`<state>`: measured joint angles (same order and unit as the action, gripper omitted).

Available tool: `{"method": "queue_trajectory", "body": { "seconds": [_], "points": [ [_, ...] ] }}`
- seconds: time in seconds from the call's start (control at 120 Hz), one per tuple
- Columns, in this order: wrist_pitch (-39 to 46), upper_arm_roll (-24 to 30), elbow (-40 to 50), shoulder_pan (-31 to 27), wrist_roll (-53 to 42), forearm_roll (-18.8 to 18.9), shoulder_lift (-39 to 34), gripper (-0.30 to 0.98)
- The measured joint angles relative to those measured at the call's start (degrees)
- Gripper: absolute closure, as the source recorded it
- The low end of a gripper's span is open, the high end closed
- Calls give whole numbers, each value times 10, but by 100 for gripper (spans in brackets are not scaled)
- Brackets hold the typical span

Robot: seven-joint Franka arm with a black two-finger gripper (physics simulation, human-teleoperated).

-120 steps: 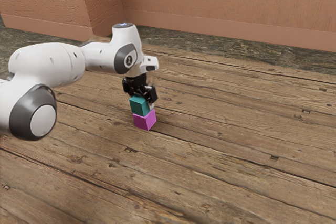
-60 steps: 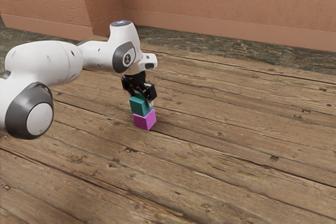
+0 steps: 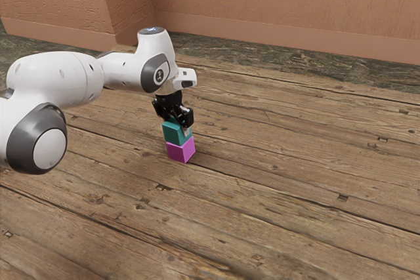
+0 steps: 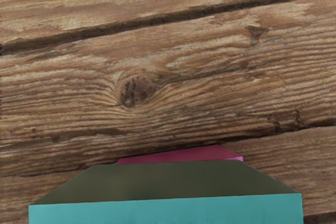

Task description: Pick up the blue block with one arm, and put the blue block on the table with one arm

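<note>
The black gripper (image 3: 174,121) is down over the blue block (image 3: 173,133), which looks teal, and is shut on it. One fingertip lies against the block's side toward the exterior view's right; the far one is hidden behind the block. The blue block rests on top of a magenta block (image 3: 180,151) that stands on the table (image 3: 275,181). From the wrist camera, the blue block (image 4: 168,211) is large at the lower edge, with a strip of the magenta block (image 4: 184,154) beyond it.
The white arm reaches in from the exterior view's left, above the wooden planks. Behind the planks run a dark stone strip (image 3: 262,57) and a terracotta wall (image 3: 282,4).
My hand first rose and shifted slightly, then came down a little over the blue block. The fingers have drawn closer and now hold it. The magenta block has stayed in place.
</note>
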<state>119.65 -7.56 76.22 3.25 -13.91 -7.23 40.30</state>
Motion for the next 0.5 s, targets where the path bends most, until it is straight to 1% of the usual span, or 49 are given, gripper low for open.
{"method": "queue_trajectory", "body": {
  "seconds": [0.208,0.4,0.5],
  "points": [
    [1,0,-1,2,2,2,-1,30],
    [0,0,-2,6,4,5,-21,31],
    [-1,-3,-1,32,5,5,-27,31]
  ]
}}
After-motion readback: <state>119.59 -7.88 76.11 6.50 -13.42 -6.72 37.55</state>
